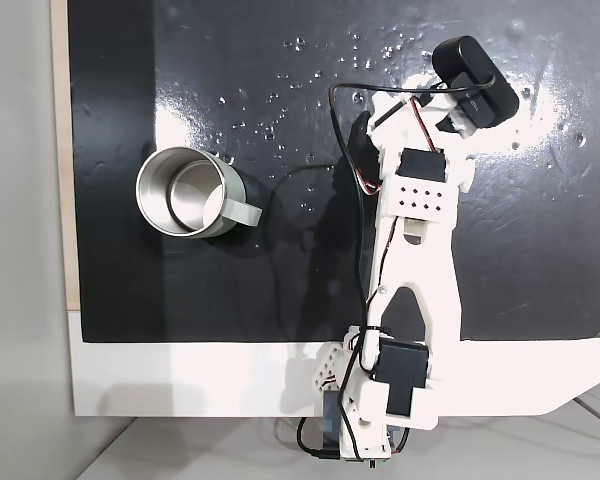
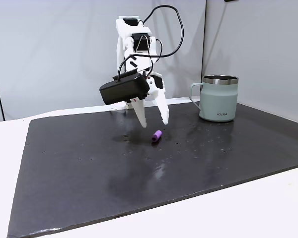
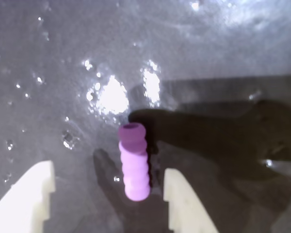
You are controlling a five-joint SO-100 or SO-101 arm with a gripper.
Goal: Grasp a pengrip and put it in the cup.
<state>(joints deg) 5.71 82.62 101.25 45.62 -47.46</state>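
You have one pengrip (image 3: 134,162) to deal with: a small lilac ribbed tube lying on its side on the dark mat (image 2: 89,163), one open end visible in the wrist view. In that view it sits between the two white fingertips (image 3: 182,204), closer to the one on the right, and touches neither. In a fixed view the pengrip (image 2: 157,135) lies just below the tips of your hand (image 2: 154,119), which hangs above it with the jaws spread wide and nothing held.

There is one cup (image 2: 218,98), a pale grey-green mug with a shiny steel rim, standing upright on the same mat well to the right of the pengrip in that fixed view, its handle turned toward the arm. From above, the cup (image 1: 185,192) sits on the left part of the mat, handle pointing right, and its steel inside looks bare.

One white arm (image 1: 412,270) reaches across the mat from the white table (image 1: 200,380), carrying a black camera (image 1: 477,80) near its wrist.
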